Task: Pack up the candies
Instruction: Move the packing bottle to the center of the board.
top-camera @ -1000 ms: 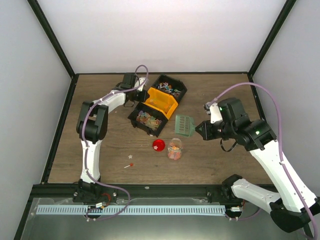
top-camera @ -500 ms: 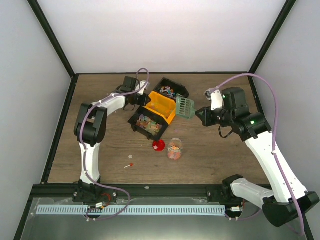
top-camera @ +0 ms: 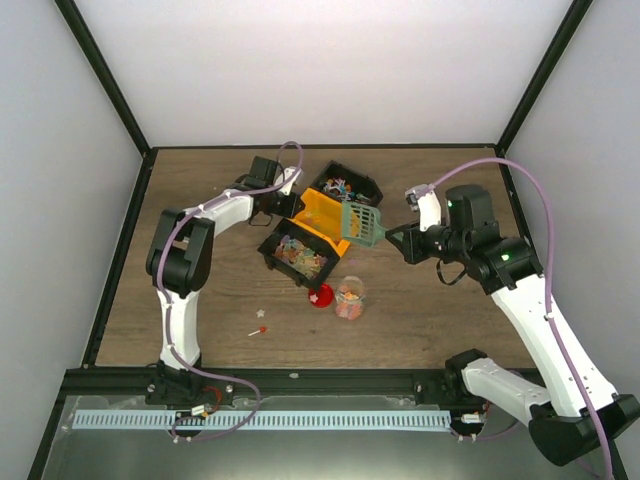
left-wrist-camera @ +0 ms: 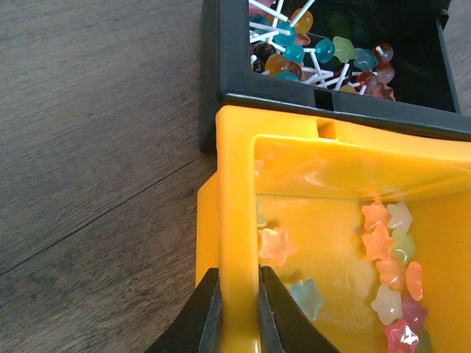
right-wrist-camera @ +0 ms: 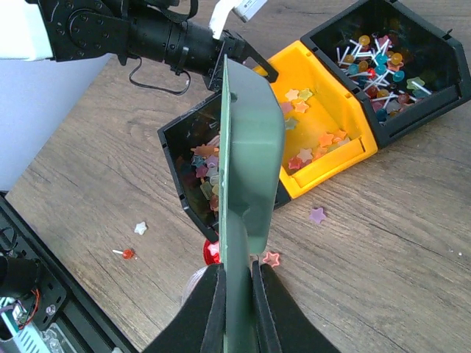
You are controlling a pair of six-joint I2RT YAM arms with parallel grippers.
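— Pinching the side wall of the yellow bin (left-wrist-camera: pixel 316 165) with the left claw (left-wrist-camera: pixel 237 298), fingers (left-wrist-camera: pixel 202 320) pressed tight against either face of it.

— And on the other side?

— Clamped with the right claw (right-wrist-camera: pixel 237 283) on the handle end of the green slotted scoop (right-wrist-camera: pixel 250 147), held on edge in the air over the right end of the yellow bin.

— Anything in the scoop?

— It looks empty: seen only edge-on from the wrist, but with its slotted face showing from above.

— Whereabouts of the candies (top-camera: pixel 298 250)?

— Mostly sorted into three bins standing in a touching row on the counter (top-camera: pixel 430 320). Piled in the far black bin (right-wrist-camera: pixel 445 73), lollipops (left-wrist-camera: pixel 294 51). Scattered over the floor of the yellow bin in the middle, star candies (left-wrist-camera: pixel 276 246). Heaped in the near black bin, mixed pale sweets (right-wrist-camera: pixel 206 165). More of them, orange and pink, inside the clear jar (top-camera: pixel 349 283), standing upright and uncapped near the front of the row, with the round red lid (top-camera: pixel 320 296) lying just beside it, toward the left arm.

— Any loose?

— A few, out on the bare wood: a white star (right-wrist-camera: pixel 140 228) and a single red lollipop (right-wrist-camera: pixel 126 254) well apart from the bins, plus a purple star (right-wrist-camera: pixel 317 215) and a red star (right-wrist-camera: pixel 271 258) close by the yellow bin.
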